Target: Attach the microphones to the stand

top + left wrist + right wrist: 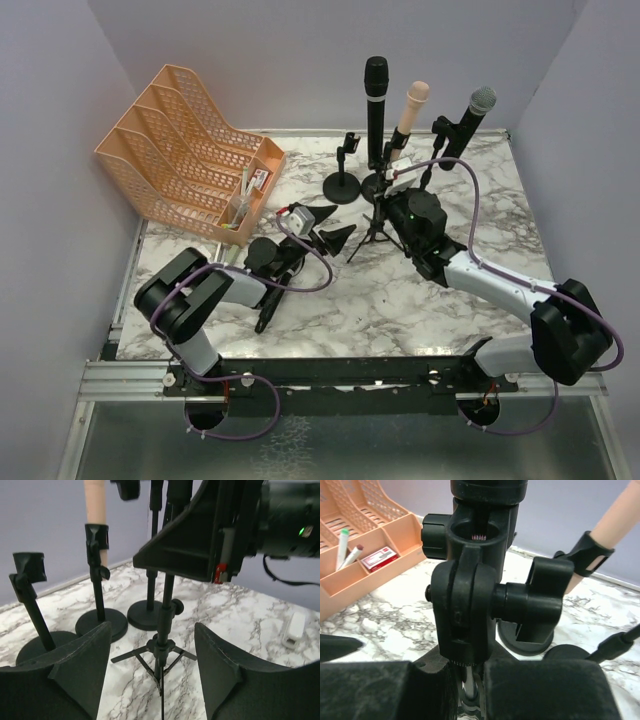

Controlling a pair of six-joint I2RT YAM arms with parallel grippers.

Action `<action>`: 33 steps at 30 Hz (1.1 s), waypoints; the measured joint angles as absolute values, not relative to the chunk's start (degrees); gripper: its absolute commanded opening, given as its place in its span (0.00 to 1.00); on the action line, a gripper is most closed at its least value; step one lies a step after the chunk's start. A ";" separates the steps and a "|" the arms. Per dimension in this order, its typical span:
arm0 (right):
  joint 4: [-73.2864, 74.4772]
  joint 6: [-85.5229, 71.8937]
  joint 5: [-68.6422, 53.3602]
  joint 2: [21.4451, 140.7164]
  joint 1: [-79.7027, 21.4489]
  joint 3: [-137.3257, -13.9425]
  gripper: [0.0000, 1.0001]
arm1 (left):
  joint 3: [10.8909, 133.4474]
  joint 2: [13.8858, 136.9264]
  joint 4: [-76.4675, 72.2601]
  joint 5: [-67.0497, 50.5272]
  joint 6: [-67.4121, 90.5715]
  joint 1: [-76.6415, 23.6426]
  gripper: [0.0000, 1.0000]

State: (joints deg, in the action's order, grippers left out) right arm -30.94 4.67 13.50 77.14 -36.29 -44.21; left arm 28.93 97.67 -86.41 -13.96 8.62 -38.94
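My right gripper [466, 682] — closed on the black tripod stand [374, 232], under its round clip [477, 535], which holds a black microphone. My left gripper [152, 647] — jaws wide, nothing held, stand just ahead. One pale pink stick microphone [615, 520] sits clipped beyond my right gripper. Hazard: a sideways tug could tip the tripod.

No legible text
The red-and-white box [378, 560] in the tray [350, 587] bears print too blurred to read.
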 measured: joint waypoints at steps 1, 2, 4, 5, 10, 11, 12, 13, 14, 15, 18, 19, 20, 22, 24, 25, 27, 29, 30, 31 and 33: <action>-31.20 5.04 13.74 77.17 -36.01 -44.18 0.01 | 28.88 96.03 -85.84 -13.58 8.78 -38.94 0.68; -31.44 5.30 13.96 77.21 -35.62 -44.18 0.01 | 28.86 94.52 -85.08 -13.10 8.95 -38.94 0.68; -31.70 5.50 14.28 77.32 -34.59 -44.14 0.01 | 28.86 92.58 -83.02 -11.84 9.47 -38.96 0.68; -31.90 5.45 14.41 77.36 -34.02 -44.07 0.01 | 28.86 91.44 -81.56 -10.70 10.15 -38.96 0.68; -32.51 4.14 14.83 78.00 -31.77 -43.97 0.05 | 29.30 88.09 -74.02 -6.24 13.41 -38.94 0.69; -32.51 3.75 14.94 78.13 -31.46 -43.97 0.10 | 29.52 87.79 -72.51 -5.39 14.02 -38.92 0.69; -32.56 3.38 15.16 78.28 -31.24 -43.97 0.17 | 29.65 87.57 -71.31 -4.67 14.39 -38.92 0.69; -32.58 3.11 15.51 78.43 -31.11 -44.05 0.22 | 29.74 87.37 -70.08 -4.03 14.68 -38.89 0.69; -32.49 3.05 15.79 78.59 -31.05 -44.25 0.28 | 29.89 87.24 -69.06 -3.31 15.00 -38.89 0.69; -32.34 3.16 16.14 78.81 -31.00 -44.49 0.34 | 30.20 87.02 -67.33 -1.98 15.70 -38.89 0.69; -30.48 3.33 16.43 79.20 -30.74 -44.62 0.45 | 30.92 85.45 -62.19 2.33 19.33 -38.92 0.69; -29.43 3.25 16.36 79.20 -30.72 -44.62 0.48 | 31.09 84.75 -60.75 3.40 20.25 -38.89 0.69; -28.80 3.11 16.08 79.18 -30.72 -44.64 0.51 | 31.24 83.70 -58.85 4.69 21.30 -38.89 0.70; -26.81 2.59 15.25 79.11 -30.65 -44.84 0.57 | 31.53 82.13 -55.90 6.50 22.50 -38.89 0.71; -24.86 1.83 14.33 78.76 -30.63 -45.21 0.64 | 32.36 81.19 -52.45 8.47 23.07 -38.83 0.72; -23.73 1.26 14.00 78.50 -30.63 -45.56 0.66 | 33.08 81.10 -50.85 8.99 23.14 -38.72 0.72; -21.10 -0.19 13.30 77.47 -30.65 -46.74 0.69 | 35.86 81.45 -45.76 9.34 23.57 -37.93 0.72; -18.92 -1.58 12.58 76.25 -30.65 -48.07 0.70 | 39.75 82.56 -42.22 9.34 24.27 -36.99 0.72; -17.85 -2.13 12.29 75.50 -30.63 -48.66 0.70 | 42.04 83.46 -40.80 9.13 24.60 -36.25 0.72; -16.99 -2.66 11.92 74.70 -30.63 -49.08 0.71 | 44.66 84.82 -39.81 8.64 24.86 -35.38 0.73; -15.49 -3.75 10.90 72.71 -30.63 -49.36 0.71 | 50.09 88.29 -38.30 7.22 24.95 -33.56 0.73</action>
